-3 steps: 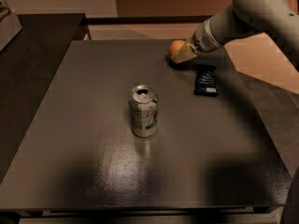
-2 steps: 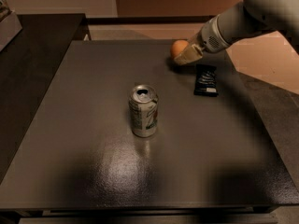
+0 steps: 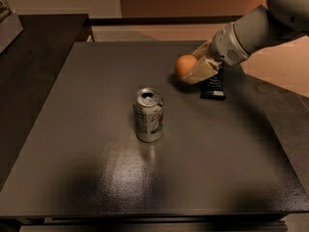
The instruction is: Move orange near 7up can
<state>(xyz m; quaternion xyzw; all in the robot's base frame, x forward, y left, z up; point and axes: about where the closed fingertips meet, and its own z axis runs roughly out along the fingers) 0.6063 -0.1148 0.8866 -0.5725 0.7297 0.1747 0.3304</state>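
Observation:
The orange is held between the tan fingers of my gripper, just above the dark table, with its shadow beneath it. The arm reaches in from the upper right. The 7up can stands upright near the table's middle, its top open, to the front left of the orange and well apart from it. The gripper is shut on the orange.
A flat black snack packet lies just right of the orange, partly under the gripper. A second dark surface adjoins at the left. The table's front edge runs along the bottom.
The gripper has carried the orange from the far edge toward the front, closer to the can. The can and the packet have not moved.

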